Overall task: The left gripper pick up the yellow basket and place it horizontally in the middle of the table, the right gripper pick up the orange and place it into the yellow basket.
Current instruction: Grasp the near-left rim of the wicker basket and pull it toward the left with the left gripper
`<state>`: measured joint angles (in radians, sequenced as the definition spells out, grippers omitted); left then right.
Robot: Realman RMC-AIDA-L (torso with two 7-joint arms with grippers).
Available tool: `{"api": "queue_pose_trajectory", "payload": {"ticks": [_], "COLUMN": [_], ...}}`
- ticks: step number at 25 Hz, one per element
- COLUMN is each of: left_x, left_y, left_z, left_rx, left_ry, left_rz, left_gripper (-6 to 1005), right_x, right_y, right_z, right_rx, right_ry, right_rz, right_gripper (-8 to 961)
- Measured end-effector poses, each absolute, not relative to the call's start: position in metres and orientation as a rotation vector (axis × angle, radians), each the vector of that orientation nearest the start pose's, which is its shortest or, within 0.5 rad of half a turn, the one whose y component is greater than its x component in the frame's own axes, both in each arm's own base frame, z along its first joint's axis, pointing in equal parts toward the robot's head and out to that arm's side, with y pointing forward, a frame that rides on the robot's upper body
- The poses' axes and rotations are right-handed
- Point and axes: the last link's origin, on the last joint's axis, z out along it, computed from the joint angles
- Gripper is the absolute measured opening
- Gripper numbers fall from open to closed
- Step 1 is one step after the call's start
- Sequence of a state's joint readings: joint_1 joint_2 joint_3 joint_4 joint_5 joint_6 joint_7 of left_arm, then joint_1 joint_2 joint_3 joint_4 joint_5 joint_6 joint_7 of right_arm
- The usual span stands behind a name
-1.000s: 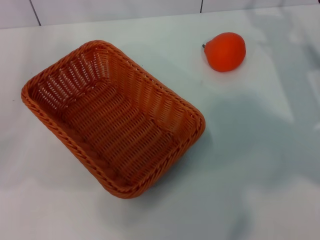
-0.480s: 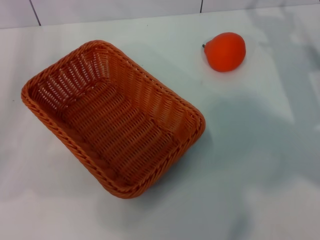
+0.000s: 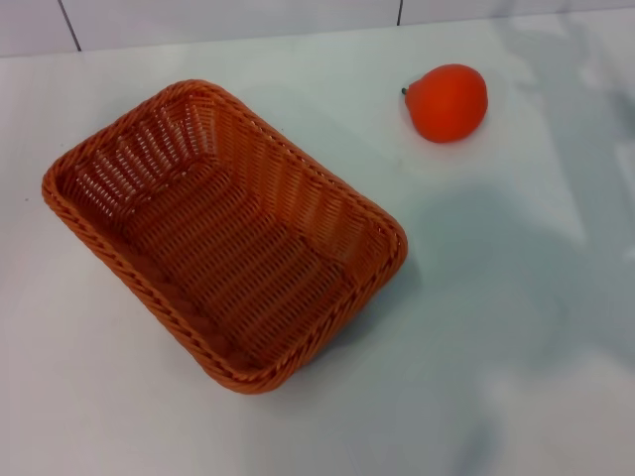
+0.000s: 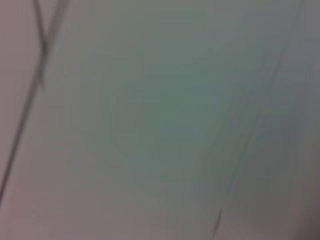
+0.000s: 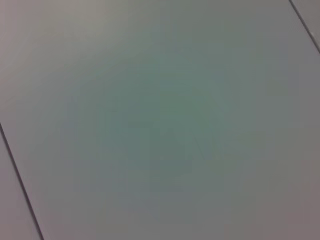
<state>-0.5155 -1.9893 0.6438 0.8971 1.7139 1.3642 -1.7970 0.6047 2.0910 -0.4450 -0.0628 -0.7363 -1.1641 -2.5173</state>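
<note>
1 orange-brown basket (image 3: 223, 238) set diagonally on table (image 3: 516, 327); 1 orange (image 3: 447, 102) apart; hands unseen.

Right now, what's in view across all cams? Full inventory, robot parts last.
wicker basket: 1, orange-brown, left-centre of the table in the head view, sitting diagonally, nothing in it
orange: 1, orange-red with a small dark stem, far right part of the table, apart from the basket
table: 1, white, under both items
tiled wall: white with dark seams, along the table's far edge; both wrist views show only a pale surface with thin dark lines
left gripper: not in any view
right gripper: not in any view
</note>
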Motion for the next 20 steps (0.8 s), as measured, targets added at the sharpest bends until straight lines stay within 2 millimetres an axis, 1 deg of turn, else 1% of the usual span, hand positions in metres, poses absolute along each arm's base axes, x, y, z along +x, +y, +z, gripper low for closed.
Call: {"api": "queue_pose_trajectory", "payload": {"ticks": [3,5,9,11,15,17,20], "left_x": [-0.236,-0.227,-0.21,-0.203,-0.196,-0.195,-0.193], "left_y": [0.398,0.402,0.408,0.411,0.418,0.421,0.424], "left_z": [0.115,0.106,0.09,0.081,0.071,0.069,0.066], "left_rx": [-2.317,-2.393,-2.467,-2.486,-2.491,-2.485,-2.483], "left_ry": [-0.833,-0.833,-0.806,-0.779,-0.758,-0.754,-0.758], "left_rz": [-0.697,-0.53,-0.309,-0.221,-0.087,-0.052,-0.015], "left_gripper": [717,717,716,733,780,804,804], "right_x": [0.323,0.324,0.325,0.325,0.326,0.327,0.328], "right_y": [0.379,0.378,0.377,0.377,0.377,0.376,0.375], "right_z": [0.041,0.041,0.042,0.042,0.042,0.042,0.04], "right_rx": [-0.861,-0.862,-0.867,-0.869,-0.874,-0.879,-0.89], "right_ry": [-1.355,-1.352,-1.343,-1.341,-1.337,-1.335,-1.333], "right_rz": [-1.488,-1.49,-1.493,-1.493,-1.491,-1.49,-1.49], "right_gripper": [946,946,946,946,946,946,946]}}
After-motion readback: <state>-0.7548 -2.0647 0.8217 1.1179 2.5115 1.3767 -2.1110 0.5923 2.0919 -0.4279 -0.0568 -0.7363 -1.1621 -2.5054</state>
